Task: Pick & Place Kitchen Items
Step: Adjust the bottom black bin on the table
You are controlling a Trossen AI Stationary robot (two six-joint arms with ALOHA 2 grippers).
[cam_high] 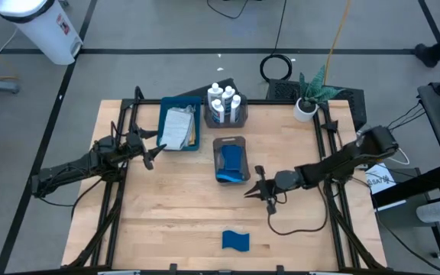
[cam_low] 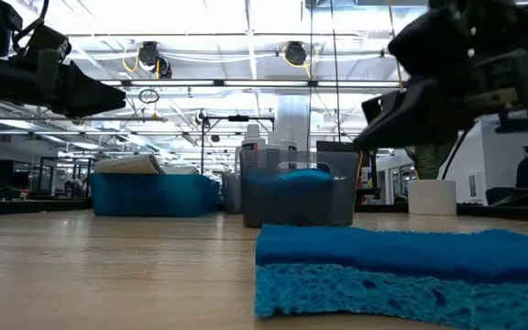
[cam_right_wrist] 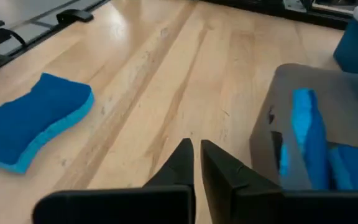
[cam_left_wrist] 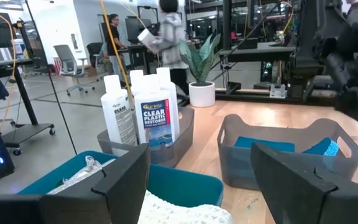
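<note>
- The right gripper (cam_high: 257,191) has its fingers pressed together, holding nothing. It hangs over bare table, just beside the grey bin (cam_high: 231,143) with blue sponges (cam_high: 231,163) inside.
- Its arm reaches in from the right edge.
- One more sponge (cam_high: 236,241) lies alone near the front edge.
- The left gripper (cam_high: 156,153) waits with fingers apart by the blue tray (cam_high: 164,122).
</note>
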